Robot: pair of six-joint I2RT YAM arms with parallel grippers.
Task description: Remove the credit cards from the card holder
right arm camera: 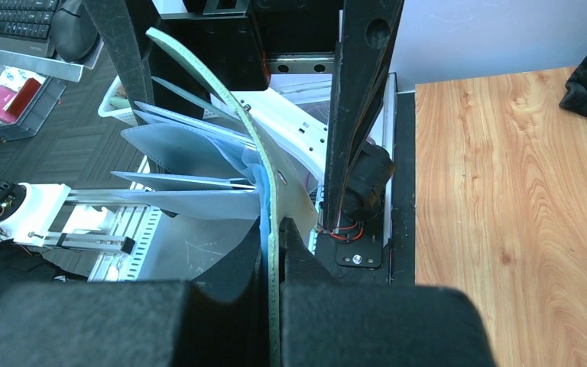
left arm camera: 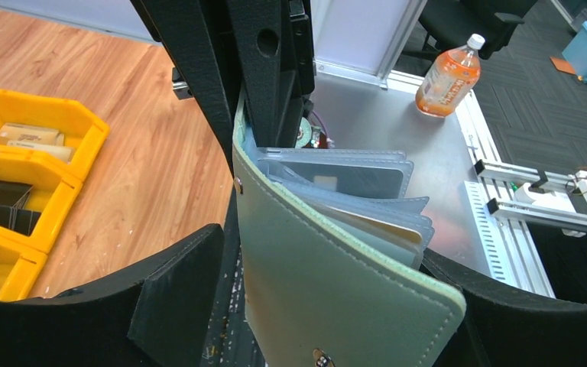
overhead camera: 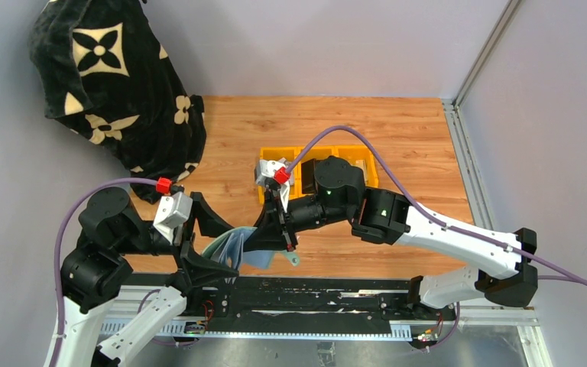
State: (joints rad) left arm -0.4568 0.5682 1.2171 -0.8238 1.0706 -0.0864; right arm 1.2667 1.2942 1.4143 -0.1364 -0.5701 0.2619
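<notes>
**Zero cards out so far**

Seeing the card holder (overhead camera: 225, 246) lifted off the table (overhead camera: 397, 138), over its near edge, between both arms. Open, sage cover bowed, grey-blue pockets fanned out to one side.

Pinched on the cover edge by the right gripper (right arm camera: 275, 306), pads pressed together on the leather with no gap showing. Straddled by the left gripper (left arm camera: 329, 260), fingers spread wide on either side of the fan. One finger looks to be just touching the pocket stack, the other stands apart from the cover in the right wrist view. No clamp evident there.

Loaded as far as visible: credit cards (left arm camera: 386, 229) tucked in the pockets, one tan edge peeking out, plus a pale patch behind a clear sleeve further back. Card count unclear. No card in either gripper, none spotted loose on the wood. Can make out tan and black items in the yellow bins (overhead camera: 275, 157) behind.

Judging progress: opened and presented, extraction not begun. Left to do, by the look of it: nip an exposed card edge with the left fingers, draw it out along its pocket, set it down, repeat per pocket. Likely snag: sleeves flexing with the pull instead of releasing the card.
</notes>
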